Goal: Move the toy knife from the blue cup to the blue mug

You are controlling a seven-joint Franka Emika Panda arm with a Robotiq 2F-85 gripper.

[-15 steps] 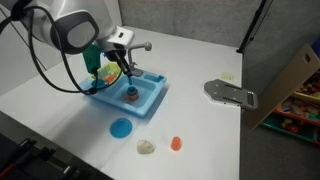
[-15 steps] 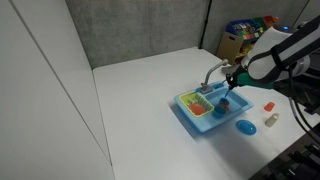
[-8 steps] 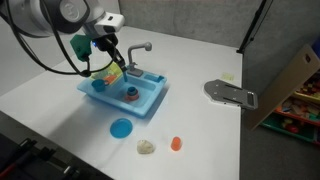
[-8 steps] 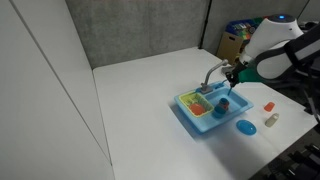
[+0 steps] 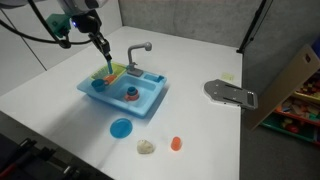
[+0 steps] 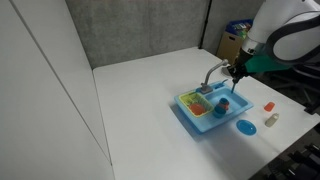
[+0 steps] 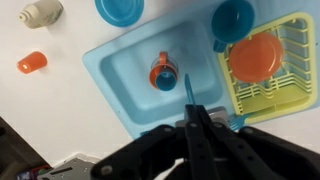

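The red-orange cup [image 7: 162, 72] with a small blue cup on top stands in the basin of the blue toy sink [image 7: 118, 62]; it also shows in an exterior view [image 5: 130, 94]. The plain blue mug [image 7: 233, 22] stands at the sink's corner beside the yellow rack, and shows in an exterior view [image 5: 98, 85]. My gripper [image 7: 193, 122] is shut on the thin blue toy knife [image 7: 187, 88], which hangs blade-down. In an exterior view the gripper [image 5: 98, 40] holds the knife [image 5: 105, 58] well above the sink, over the rack and mug side.
A yellow dish rack [image 7: 290, 70] holds an orange plate [image 7: 255, 55]. A grey faucet [image 5: 135, 52] stands behind the sink. A flat blue disc [image 5: 121, 127], a beige piece [image 5: 147, 147] and an orange piece [image 5: 176, 143] lie in front. A grey object [image 5: 230, 93] lies farther off.
My gripper has risen from low over the blue cup to high above the sink, carrying the knife up and toward the mug side.
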